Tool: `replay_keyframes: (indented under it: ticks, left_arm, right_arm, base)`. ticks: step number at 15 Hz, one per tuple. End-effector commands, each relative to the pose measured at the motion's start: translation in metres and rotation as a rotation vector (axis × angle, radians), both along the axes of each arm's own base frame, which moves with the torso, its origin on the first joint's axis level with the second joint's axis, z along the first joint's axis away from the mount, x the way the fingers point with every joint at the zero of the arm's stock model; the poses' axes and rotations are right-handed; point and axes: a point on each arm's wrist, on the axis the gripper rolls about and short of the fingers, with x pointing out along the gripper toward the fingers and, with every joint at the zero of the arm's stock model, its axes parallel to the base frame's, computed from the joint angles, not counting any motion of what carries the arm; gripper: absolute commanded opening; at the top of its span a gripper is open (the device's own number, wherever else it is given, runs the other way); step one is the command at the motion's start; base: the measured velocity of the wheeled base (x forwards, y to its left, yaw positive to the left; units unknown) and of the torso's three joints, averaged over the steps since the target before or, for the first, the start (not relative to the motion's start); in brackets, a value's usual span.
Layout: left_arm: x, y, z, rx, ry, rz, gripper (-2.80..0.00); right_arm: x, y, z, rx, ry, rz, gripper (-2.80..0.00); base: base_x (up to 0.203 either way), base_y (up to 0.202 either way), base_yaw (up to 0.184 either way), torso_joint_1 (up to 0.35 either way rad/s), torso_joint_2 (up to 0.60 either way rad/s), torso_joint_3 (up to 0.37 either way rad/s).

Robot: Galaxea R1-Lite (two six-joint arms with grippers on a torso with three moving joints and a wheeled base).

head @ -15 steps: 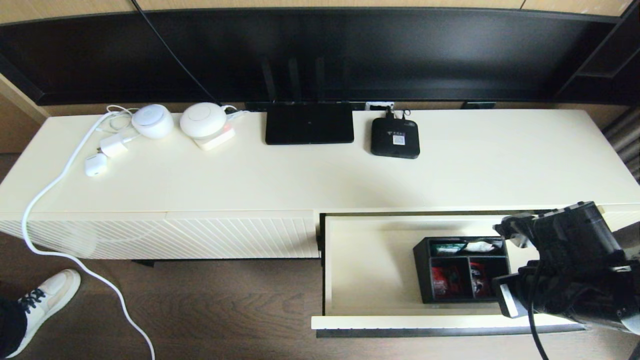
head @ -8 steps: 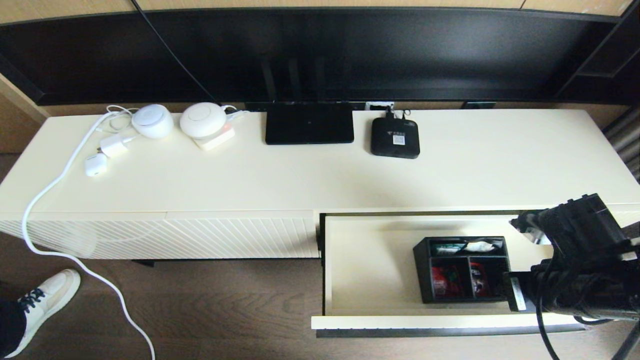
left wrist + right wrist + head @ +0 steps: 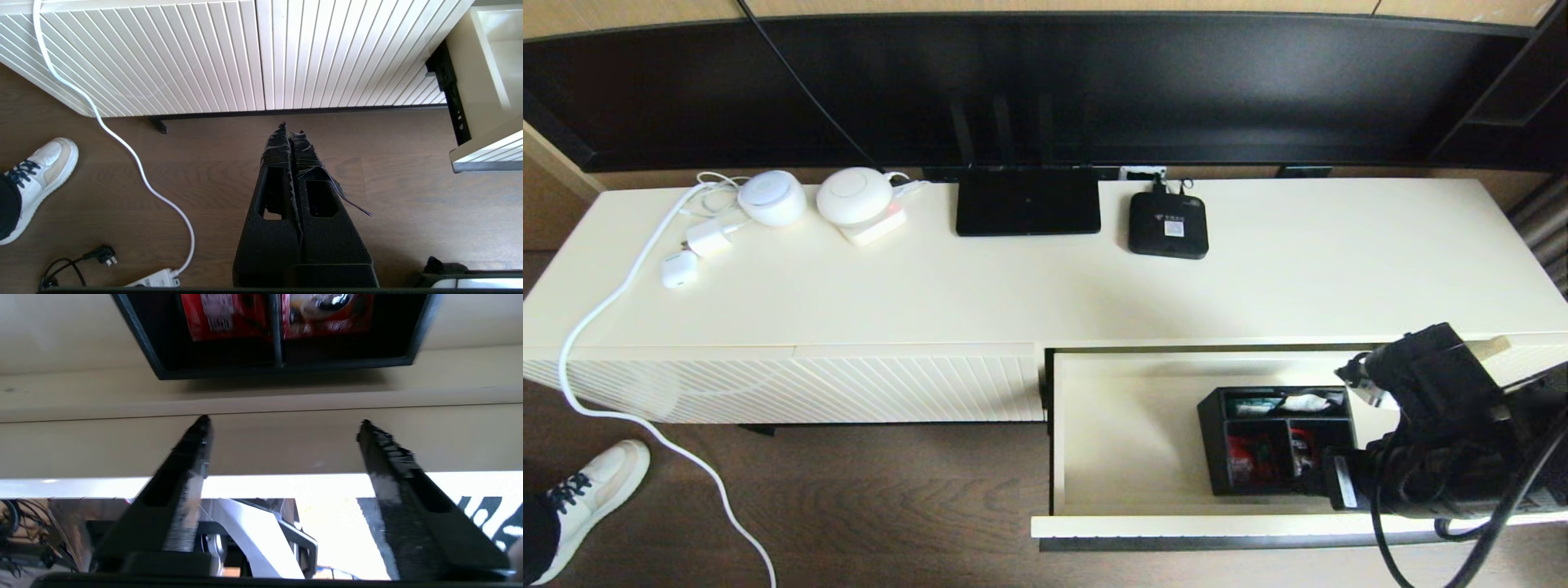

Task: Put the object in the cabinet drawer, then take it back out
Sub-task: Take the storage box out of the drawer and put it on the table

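Here we log the cabinet drawer [image 3: 1127, 441] pulled out at the lower right of the head frame, its cream interior exposed and its front rail running along the bottom edge. The black organizer box [image 3: 1274, 441] sits flat on the drawer floor toward the right side, near the front wall. We count three compartments: teal and white items in the long upper one, red packets in the two lower ones.

The right gripper [image 3: 282, 424] shows in its wrist view with fingers spread well apart, both tips over the drawer's cream front wall, and nothing between them. The box [image 3: 282, 335] lies just beyond the tips, at the top of that frame, apart from them. In the head view the right arm [image 3: 1437, 441] fills the lower right corner, overlapping the drawer's right end and the box's right edge.

The left gripper [image 3: 291, 132] appears in its wrist view with fingers pressed together, hanging over the brown floor in front of the diagonally ribbed panel [image 3: 229, 53]. A white cable [image 3: 122, 143] trails across the floor at left, and a white shoe [image 3: 41, 171] sits at the far left edge.

On the cabinet top [image 3: 1013, 286], upper centre of the head frame, we note a flat black router [image 3: 1027, 201] and a small black set-top box [image 3: 1168, 224] beside it.
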Motion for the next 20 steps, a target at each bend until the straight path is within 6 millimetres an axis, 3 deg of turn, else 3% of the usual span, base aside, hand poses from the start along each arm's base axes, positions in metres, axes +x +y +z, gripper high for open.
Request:
replay_keyframes:
  ticks: [1,11,20]
  left_arm:
    - [0.0,0.0,0.0,0.0,0.003,0.0,-2.8]
    - [0.0,0.0,0.0,0.0,0.0,0.0,-2.8]
    - [0.0,0.0,0.0,0.0,0.0,0.0,-2.8]
  right_arm:
    - [0.009,0.004,-0.015,-0.017,0.054,0.003,0.0]
    - [0.041,0.015,-0.033,-0.031,0.076,0.009,0.0]
    - [0.049,0.014,-0.041,-0.072,0.068,0.068,0.0]
  base:
    - [0.0,0.0,0.0,0.0,0.0,0.0]
    - [0.0,0.0,0.0,0.0,0.0,0.0]
    - [0.0,0.0,0.0,0.0,0.0,0.0]
